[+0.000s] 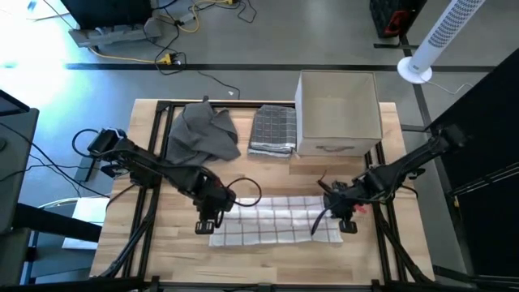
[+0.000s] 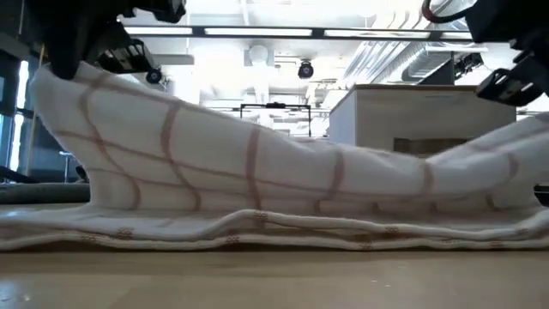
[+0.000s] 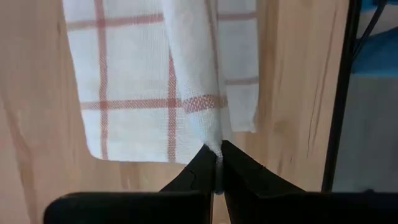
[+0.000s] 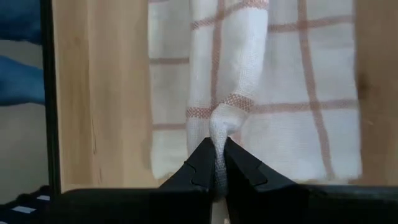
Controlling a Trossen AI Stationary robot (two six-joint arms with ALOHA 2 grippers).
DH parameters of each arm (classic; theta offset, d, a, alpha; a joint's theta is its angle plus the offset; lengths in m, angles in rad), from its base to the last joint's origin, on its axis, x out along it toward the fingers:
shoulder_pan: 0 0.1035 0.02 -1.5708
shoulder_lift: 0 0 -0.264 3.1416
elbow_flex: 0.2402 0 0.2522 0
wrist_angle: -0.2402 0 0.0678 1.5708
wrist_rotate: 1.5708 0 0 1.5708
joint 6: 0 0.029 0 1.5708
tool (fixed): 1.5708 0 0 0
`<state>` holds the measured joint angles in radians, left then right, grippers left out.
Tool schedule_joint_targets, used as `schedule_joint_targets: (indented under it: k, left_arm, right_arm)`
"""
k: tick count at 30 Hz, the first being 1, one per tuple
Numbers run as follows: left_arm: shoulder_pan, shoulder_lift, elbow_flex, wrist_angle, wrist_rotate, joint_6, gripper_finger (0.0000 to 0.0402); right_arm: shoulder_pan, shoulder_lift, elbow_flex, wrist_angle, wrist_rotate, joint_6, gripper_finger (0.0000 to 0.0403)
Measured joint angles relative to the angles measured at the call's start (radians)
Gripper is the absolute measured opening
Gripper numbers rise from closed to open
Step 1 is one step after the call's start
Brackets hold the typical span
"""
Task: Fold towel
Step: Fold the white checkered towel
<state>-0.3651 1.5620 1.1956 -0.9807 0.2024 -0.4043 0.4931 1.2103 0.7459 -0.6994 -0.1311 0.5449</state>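
a: though lying mostly flat along the front edge of the tabletop (image 1: 146, 243), towel (image 1: 276, 221) lifted at both ends. clamped at one corner by the left gripper (image 3: 216, 163), fingers (image 3: 194, 169) pinched tight on a tuck of cloth.

b: same at the other end. right gripper (image 4: 216, 163) closed hard on a bunched corner of the checked weave, held a little above the wood.

a: soft and light, judging by the sag between the two holds in the low view. no stiffness; likely to drape and crease wherever led.

b: thin too, so probably prone to slipping out of a shallow pinch. best held by the corners, as now, with both ends carried together to keep the edges square.

a: elsewhere, grey cloth (image 1: 203, 131), folded checked towel (image 1: 272, 130) and box (image 1: 338, 113) along the back edge, well apart from the work.
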Motion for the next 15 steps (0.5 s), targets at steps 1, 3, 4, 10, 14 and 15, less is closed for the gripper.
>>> schedule_joint_targets:
  k: [1,3,4,10,14,15]
  left_arm:
    - [-0.003,0.0,-0.009,0.015,0.006,-0.016,0.0008]
    - [-0.015,-0.001,-0.034,0.038,0.029,-0.042,0.0008]
    - [-0.022,-0.001,-0.048,0.054,0.043,-0.051,0.0008]
    - [-0.062,-0.001,-0.123,0.193,0.061,-0.08,0.0008]
    - [-0.079,-0.001,-0.137,0.237,0.055,-0.087,0.0008]
    - [-0.083,-0.001,-0.137,0.252,0.055,-0.081,0.0009]
  right_arm:
    - [0.004,0.011,0.0,0.007,-0.004,-0.001,0.0004]
    - [0.014,0.03,0.0,0.014,-0.009,-0.001,0.0004]
    - [0.022,0.039,0.0,0.013,-0.012,-0.002,0.0004]
    - [0.053,0.072,0.0,0.027,-0.012,-0.006,0.0004]
    - [0.064,0.093,0.0,0.026,-0.002,-0.004,0.0032]
    - [0.068,0.1,0.0,0.026,-0.001,-0.008,0.0045]
